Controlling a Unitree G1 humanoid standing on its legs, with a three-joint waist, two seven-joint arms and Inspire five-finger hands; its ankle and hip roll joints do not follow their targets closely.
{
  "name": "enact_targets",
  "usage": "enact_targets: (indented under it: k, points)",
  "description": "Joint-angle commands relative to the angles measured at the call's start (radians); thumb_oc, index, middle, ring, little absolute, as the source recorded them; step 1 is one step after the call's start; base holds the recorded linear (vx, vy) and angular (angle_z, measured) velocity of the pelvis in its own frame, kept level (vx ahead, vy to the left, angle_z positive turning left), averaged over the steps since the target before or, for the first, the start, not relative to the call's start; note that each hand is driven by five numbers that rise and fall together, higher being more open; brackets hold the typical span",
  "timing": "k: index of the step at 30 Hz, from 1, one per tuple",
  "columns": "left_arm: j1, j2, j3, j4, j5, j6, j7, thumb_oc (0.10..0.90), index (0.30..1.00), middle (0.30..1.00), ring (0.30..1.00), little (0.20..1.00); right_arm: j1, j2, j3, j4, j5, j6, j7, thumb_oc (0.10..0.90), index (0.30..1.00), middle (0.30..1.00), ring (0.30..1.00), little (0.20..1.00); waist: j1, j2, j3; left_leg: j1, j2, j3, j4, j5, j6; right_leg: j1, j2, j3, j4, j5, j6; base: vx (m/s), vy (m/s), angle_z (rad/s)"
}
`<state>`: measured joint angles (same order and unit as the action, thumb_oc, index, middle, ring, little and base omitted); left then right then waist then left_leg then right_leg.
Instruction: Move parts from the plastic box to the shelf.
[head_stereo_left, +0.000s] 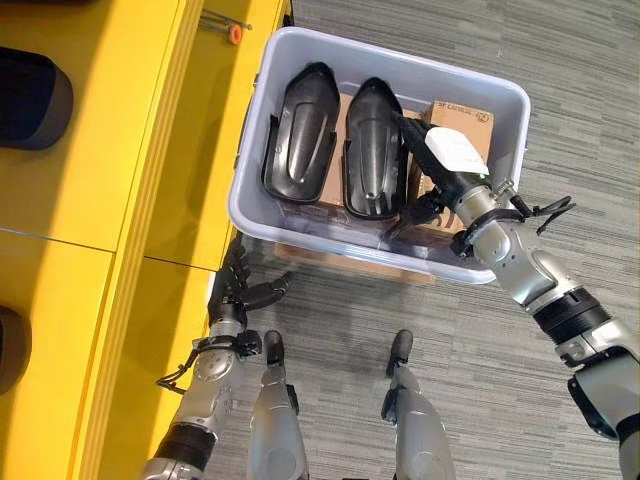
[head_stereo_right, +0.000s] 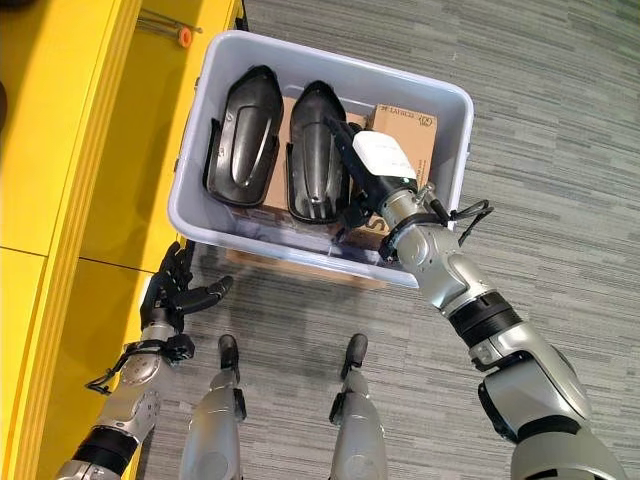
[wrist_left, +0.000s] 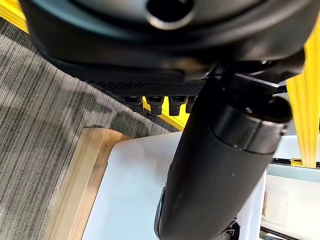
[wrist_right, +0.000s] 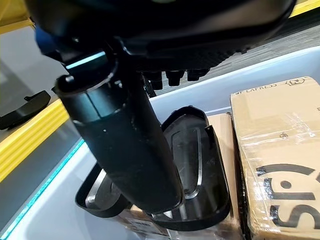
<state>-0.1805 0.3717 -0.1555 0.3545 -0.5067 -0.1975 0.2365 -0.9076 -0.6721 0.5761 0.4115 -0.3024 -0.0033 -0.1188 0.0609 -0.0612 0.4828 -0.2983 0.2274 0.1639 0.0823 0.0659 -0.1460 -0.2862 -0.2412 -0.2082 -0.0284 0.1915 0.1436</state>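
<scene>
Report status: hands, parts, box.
Right hand open inside plastic box, over right black part. Left hand open, idle by yellow shelf. Both parts unlifted.

Both eye views look straight down, sharing the plastic box (head_stereo_left: 262, 215); wrist views sit close.

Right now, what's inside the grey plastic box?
The grey plastic box holds two black curved plastic parts lying on brown cardboard boxes. The right hand reaches in. What's underneath the cardboard is hidden.

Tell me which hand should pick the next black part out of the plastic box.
Right. The right hand is already inside the plastic box, beside the nearer black part. The left hand hangs open outside it, by the yellow shelf.
</scene>
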Motion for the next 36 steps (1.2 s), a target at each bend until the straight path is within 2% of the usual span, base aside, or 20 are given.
enact_targets:
  k: [1,13,28,36]
  points:
    - [-0.027,0.036,-0.021,-0.077,-0.013,-0.088,0.023,0.900,1.000,1.000,1.000,1.000,-0.200,0.001,-0.005,-0.002,0.028,-0.032,-0.077,0.900,1.000,1.000,1.000,1.000,0.014,0.013,-0.007,-0.050,0.047,0.035,0.090,0.008,0.000,0.015,-0.098,0.032,0.220,-0.147,0.045,0.00,0.000,0.00]
    - [-0.035,0.046,-0.021,-0.083,-0.014,-0.092,0.034,0.900,1.000,1.000,1.000,1.000,-0.260,0.008,0.019,0.056,0.021,-0.016,-0.092,0.900,1.000,1.000,1.000,1.000,0.011,0.025,0.035,-0.105,0.052,0.026,0.166,-0.036,0.009,-0.053,-0.099,0.052,0.300,-0.172,0.042,0.00,0.000,0.00]
    - [-0.041,0.035,-0.018,-0.079,-0.008,-0.091,0.052,0.900,1.000,1.000,1.000,1.000,-0.241,0.049,0.010,0.062,0.019,-0.009,-0.086,0.900,1.000,1.000,1.000,1.000,0.013,0.027,0.037,-0.138,0.041,0.014,0.171,-0.044,0.015,-0.078,-0.103,0.043,0.316,-0.176,0.039,0.00,0.000,0.01]
    - [-0.055,0.038,-0.028,-0.083,-0.012,-0.097,0.060,0.900,1.000,1.000,1.000,1.000,-0.271,0.069,0.032,0.124,0.033,-0.005,-0.092,0.900,1.000,1.000,1.000,1.000,0.019,0.032,0.037,-0.164,0.036,0.008,0.168,-0.044,0.017,-0.103,-0.102,0.038,0.320,-0.174,0.040,0.00,0.000,0.00]
